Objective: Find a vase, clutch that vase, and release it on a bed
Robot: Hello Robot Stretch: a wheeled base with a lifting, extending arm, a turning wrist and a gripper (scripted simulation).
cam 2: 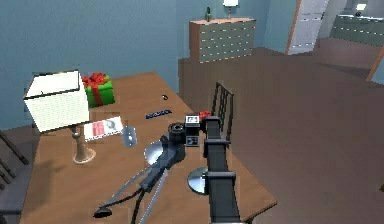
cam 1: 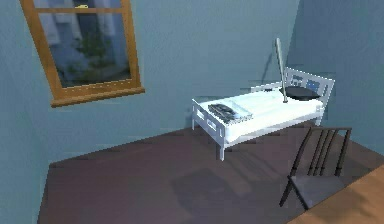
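— Where does the vase (cam 2: 130, 137) stand?
— If that small grey upright shape is it: on the table (cam 2: 65, 188), near the lamp (cam 2: 55, 100), up-left of the hand (cam 2: 125, 205) in the arm side view
— And the hand's grip?
— Cannot tell; the bed (cam 1: 255, 110) lies ahead

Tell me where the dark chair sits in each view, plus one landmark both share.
Forward view: the chair stands lower right, below the bed, by a corner of the table.
Arm side view: the chair stands just right of centre, at the far edge of the table.
Shared landmark: the wooden table.
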